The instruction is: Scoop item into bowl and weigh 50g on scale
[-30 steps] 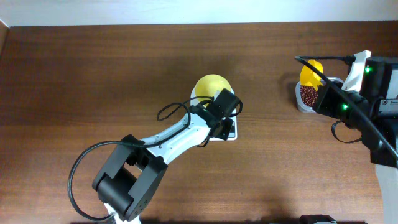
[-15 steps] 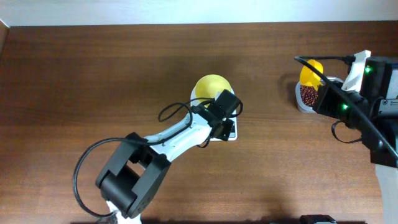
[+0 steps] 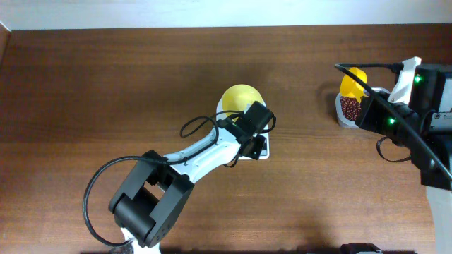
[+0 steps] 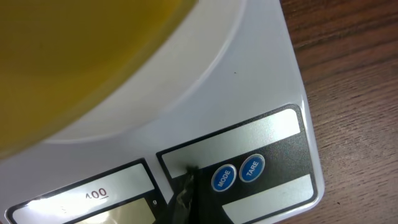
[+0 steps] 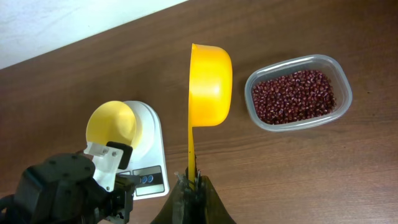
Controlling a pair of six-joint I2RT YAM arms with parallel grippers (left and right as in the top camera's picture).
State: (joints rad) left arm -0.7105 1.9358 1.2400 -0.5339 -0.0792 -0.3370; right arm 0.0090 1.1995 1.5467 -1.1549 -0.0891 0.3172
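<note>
The pale yellow bowl (image 3: 239, 97) (image 5: 111, 123) stands on the white scale (image 3: 263, 152) (image 4: 261, 81) (image 5: 152, 134). My left gripper (image 4: 186, 182) (image 3: 256, 141) is shut, its tip resting on the scale's front panel just left of the blue MODE button (image 4: 223, 178). My right gripper (image 5: 192, 181) is shut on the handle of a bright yellow scoop (image 5: 210, 81) (image 3: 352, 80), which is held up on edge to the left of the beans. The dark red-brown beans (image 5: 293, 96) (image 3: 349, 107) fill a clear container (image 5: 341, 74).
The left arm (image 3: 201, 155) crosses the middle of the table from the near left, cable looped beside it. The right arm (image 3: 413, 120) fills the right edge. The wooden table (image 3: 106, 85) ends at a white wall behind.
The left arm's elbow has shifted slightly to the right; its tip stays on the scale's front. The right arm and scoop have not moved.
</note>
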